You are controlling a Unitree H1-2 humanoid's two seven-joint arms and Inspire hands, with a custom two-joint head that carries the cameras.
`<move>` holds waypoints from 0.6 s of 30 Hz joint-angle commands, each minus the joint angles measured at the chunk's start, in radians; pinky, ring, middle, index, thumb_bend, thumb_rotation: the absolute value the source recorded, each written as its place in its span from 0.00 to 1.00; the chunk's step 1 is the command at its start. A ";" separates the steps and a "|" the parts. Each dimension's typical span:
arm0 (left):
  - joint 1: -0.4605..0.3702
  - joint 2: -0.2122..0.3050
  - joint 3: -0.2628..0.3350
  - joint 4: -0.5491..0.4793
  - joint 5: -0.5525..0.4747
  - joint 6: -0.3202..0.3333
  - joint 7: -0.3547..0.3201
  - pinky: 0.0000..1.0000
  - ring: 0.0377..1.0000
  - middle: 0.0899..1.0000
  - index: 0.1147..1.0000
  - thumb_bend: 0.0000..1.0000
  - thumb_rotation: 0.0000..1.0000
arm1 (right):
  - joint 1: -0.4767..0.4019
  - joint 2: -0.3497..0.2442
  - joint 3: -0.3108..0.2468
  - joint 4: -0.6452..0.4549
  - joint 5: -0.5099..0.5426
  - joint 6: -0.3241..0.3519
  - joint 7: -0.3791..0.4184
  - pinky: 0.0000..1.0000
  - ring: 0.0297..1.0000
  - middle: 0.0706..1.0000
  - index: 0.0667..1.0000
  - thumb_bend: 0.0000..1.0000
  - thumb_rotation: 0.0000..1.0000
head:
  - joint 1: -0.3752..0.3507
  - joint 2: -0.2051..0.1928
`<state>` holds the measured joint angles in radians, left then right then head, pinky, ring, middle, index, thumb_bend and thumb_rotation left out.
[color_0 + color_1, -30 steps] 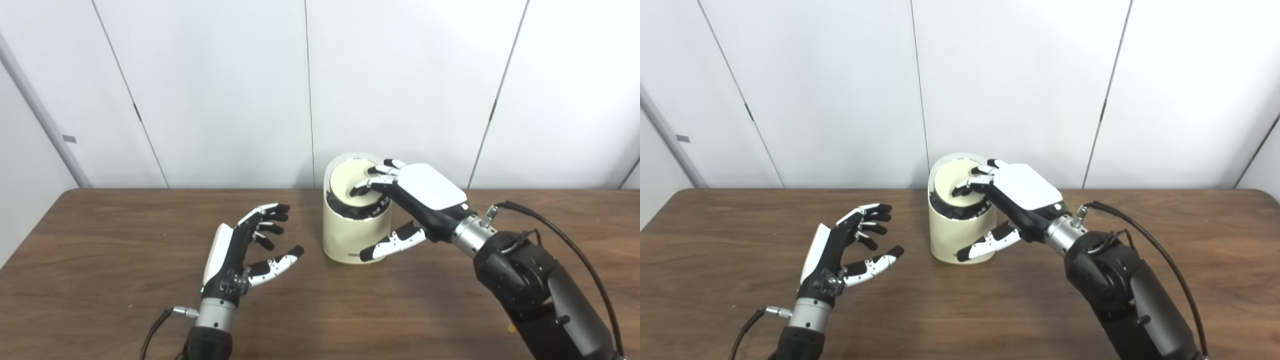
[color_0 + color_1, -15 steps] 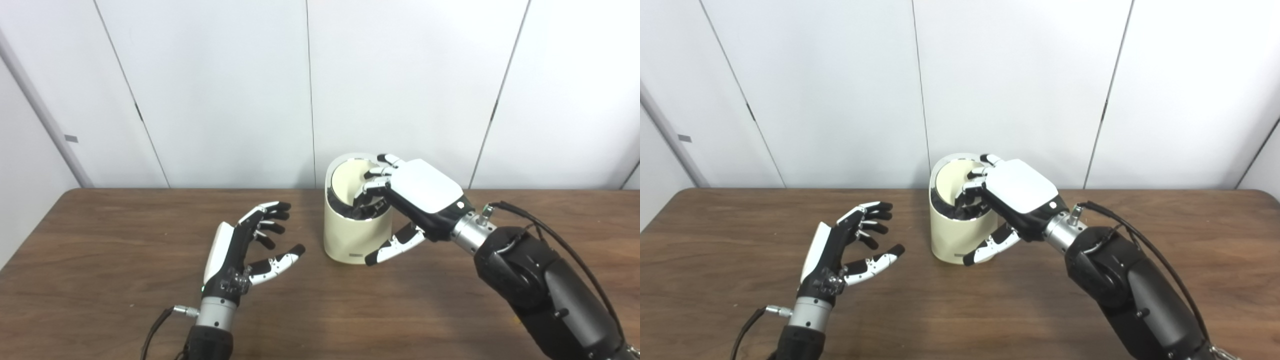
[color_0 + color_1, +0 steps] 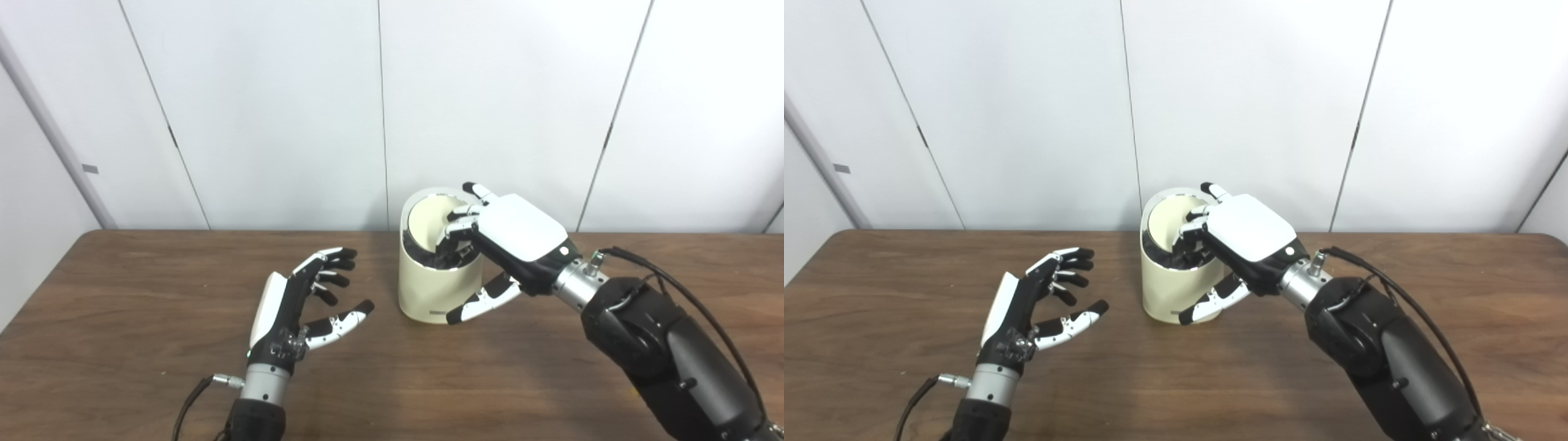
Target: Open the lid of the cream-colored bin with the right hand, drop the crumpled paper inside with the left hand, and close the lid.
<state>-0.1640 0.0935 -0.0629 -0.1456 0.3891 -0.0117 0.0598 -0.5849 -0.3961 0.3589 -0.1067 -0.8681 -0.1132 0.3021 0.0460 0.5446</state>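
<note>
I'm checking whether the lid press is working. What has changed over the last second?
The right hand has pushed its fingers down into the bin, tipping the swing lid somewhat further inward. The left hand stayed open and empty above the table; the bin has not moved.

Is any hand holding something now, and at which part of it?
Left hand is open and empty. Right hand has fingers in the bin opening, against the tilted lid; a grasp cannot be told.
</note>
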 commanded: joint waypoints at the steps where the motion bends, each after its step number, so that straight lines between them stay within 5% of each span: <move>1: -0.028 0.003 0.002 -0.036 -0.004 -0.016 0.004 0.49 0.62 0.69 0.72 0.62 0.08 | -0.004 0.010 -0.029 -0.033 0.020 0.040 0.016 0.99 0.84 0.64 0.64 0.72 0.56 | 0.000 0.001; 15: -0.027 0.008 0.003 -0.032 -0.005 -0.024 0.005 0.48 0.62 0.69 0.72 0.62 0.10 | 0.001 0.062 -0.199 -0.117 0.073 0.129 -0.041 0.97 0.88 0.68 0.69 0.64 0.65 | -0.004 -0.002; 18: -0.026 0.008 0.003 -0.032 -0.002 -0.024 0.007 0.49 0.62 0.69 0.72 0.62 0.10 | 0.018 0.064 -0.238 -0.136 0.104 0.151 -0.059 0.90 0.85 0.69 0.68 0.67 0.67 | -0.006 -0.003</move>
<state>-0.1640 0.0955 -0.0623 -0.1455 0.3873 -0.0121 0.0599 -0.5397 -0.3329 0.1465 -0.2094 -0.7842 0.0322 0.2764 0.0384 0.5415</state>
